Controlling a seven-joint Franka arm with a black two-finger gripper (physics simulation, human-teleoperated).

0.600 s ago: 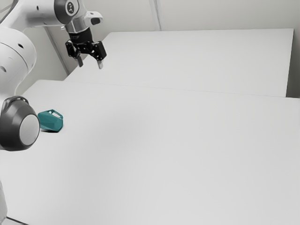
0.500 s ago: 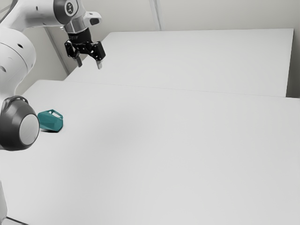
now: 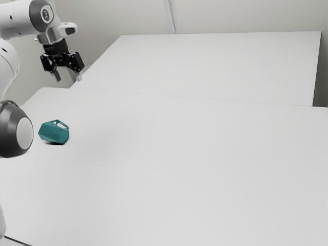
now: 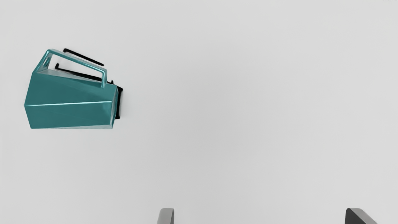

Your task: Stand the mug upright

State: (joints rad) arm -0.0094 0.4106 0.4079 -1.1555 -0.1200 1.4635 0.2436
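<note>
My pincer (image 3: 68,78) hangs open in the air, higher than the mug (image 4: 70,107) and well apart from it, its two fingers (image 4: 166,217) spread wide with a broad gap between them. Neither finger touches the mug, and I have nothing in my grip.

The mug, teal and many-sided, lies on its side on the white worktop (image 3: 179,169). In my wrist view it sits out beyond my fingertips and off to one side of the gap, nearer to one finger than to the other. Its angular handle (image 4: 77,59) runs along the side of the body turned away from my fingers. I cannot tell which end is the mouth. Thin dark strips of shadow (image 4: 119,104) show beside the handle and at the mug's narrower end, the end nearer to my finger gap.

My white arm (image 3: 15,23) comes in from the exterior view's left, and one dark joint (image 3: 7,130) with a pale cap (image 3: 24,133) appears just to the exterior view's left of the mug, apart from it. Beyond the mug, farther back, a second white surface (image 3: 215,66) meets the worktop along a faint seam, with a pale wall (image 3: 246,15) behind it.
</note>
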